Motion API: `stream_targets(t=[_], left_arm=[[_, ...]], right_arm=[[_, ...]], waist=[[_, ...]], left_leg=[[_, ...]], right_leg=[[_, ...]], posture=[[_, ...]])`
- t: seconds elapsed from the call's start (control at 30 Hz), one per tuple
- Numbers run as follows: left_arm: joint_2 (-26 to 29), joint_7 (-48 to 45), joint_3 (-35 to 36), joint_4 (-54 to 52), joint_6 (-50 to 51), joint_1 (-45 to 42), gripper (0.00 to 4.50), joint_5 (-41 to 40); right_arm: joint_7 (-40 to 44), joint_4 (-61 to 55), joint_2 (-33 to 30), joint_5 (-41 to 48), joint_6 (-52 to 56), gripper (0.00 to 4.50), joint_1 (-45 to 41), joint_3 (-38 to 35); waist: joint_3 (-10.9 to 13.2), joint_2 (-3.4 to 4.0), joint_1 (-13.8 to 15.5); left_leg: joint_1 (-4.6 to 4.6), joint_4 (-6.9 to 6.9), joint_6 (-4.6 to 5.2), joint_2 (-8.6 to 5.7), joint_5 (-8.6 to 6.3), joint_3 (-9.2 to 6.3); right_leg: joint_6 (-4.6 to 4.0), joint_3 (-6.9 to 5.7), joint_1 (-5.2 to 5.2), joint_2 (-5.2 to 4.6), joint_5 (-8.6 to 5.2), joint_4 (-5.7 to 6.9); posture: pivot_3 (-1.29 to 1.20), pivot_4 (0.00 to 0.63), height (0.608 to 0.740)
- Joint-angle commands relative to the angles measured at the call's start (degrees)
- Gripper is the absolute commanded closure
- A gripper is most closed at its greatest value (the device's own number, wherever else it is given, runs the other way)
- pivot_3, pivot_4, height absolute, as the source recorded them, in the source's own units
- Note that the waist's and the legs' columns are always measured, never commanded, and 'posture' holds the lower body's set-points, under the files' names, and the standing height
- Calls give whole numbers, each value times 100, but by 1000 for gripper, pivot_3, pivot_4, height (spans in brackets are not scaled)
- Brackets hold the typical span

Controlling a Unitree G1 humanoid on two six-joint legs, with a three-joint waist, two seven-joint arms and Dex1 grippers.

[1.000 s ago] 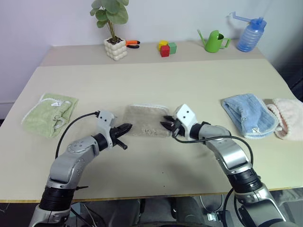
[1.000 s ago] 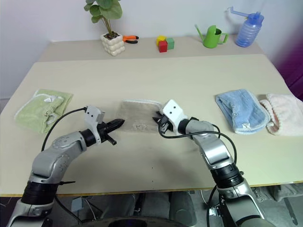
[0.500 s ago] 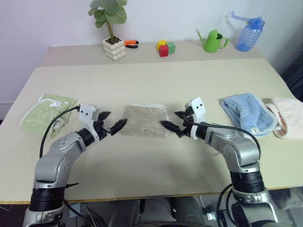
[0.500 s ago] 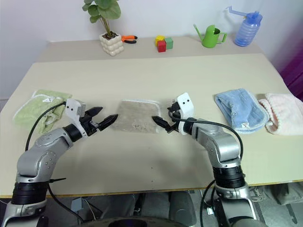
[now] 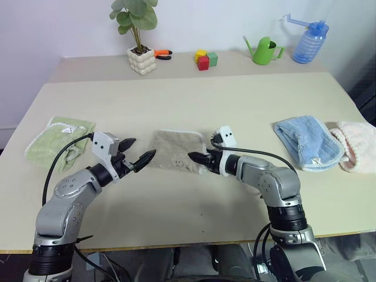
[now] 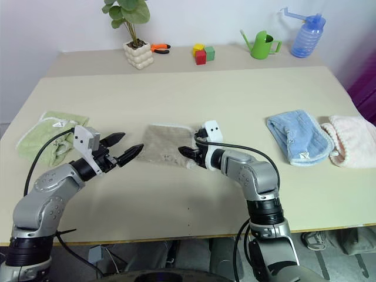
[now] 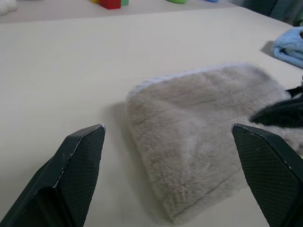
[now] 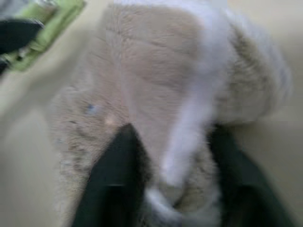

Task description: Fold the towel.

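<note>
Beige terry towel [image 5: 179, 150] lies mid-bench, long axis 9-to-3. Our right fingers [image 5: 200, 159] are pinching its 3 o'clock edge; our left fingers [image 5: 138, 154] are spread, just off its 9 o'clock end.

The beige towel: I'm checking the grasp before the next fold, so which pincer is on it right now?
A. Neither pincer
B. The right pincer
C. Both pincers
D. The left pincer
B: the right pincer has its fingers around the whitish edging at the beige towel's edge, while the left pincer hangs open beside the towel's other side, apart from it.
</note>
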Motion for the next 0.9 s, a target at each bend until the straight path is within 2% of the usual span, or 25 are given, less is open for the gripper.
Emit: stream_targets(t=[0.03,0.2,0.33,0.47,0.67,0.9], left_arm=[[2,3,-68,-275,-86,86,100,43],[-92,-20,-237,-140,-104,-11,100,75],[-235,-104,-506,201,-121,-474,100,143],[-315,-346,-784,627,-216,-852,100,239],[-451,-646,-1070,1069,-333,-1210,100,341],[-563,-806,-1216,1243,-370,-1314,100,437]], right_arm=[[-95,-399,-2,228,-174,4466,-51,-356],[-455,-946,-134,235,-928,4466,-122,-1081],[-1306,-1027,-362,341,-1114,4466,-480,-2264],[-2078,-1304,-707,783,-738,4466,-587,-3498],[-3432,-1730,-591,1442,-51,4466,-166,-5063],[-3891,-2012,-695,1844,1139,4466,785,-5305]], waist=[[0,0,3],[1,2,18],[2,2,33],[2,3,23],[1,4,7],[-3,27,13]], left_leg=[[0,0,0,0,0,0],[-1,1,3,-2,-2,0],[-2,2,2,-3,-1,-1],[-3,-1,2,-3,-1,-1],[-3,-2,5,1,-1,3],[-2,0,13,1,-5,12]], right_leg=[[0,0,0,0,0,0],[1,-1,1,-1,0,0],[1,-3,1,-1,1,2],[0,-3,0,-2,0,-1],[0,0,0,-1,0,-2],[1,6,0,-4,0,0]], posture=[[0,150,732],[0,150,732],[0,150,732],[0,150,732],[0,150,732],[0,150,732]])
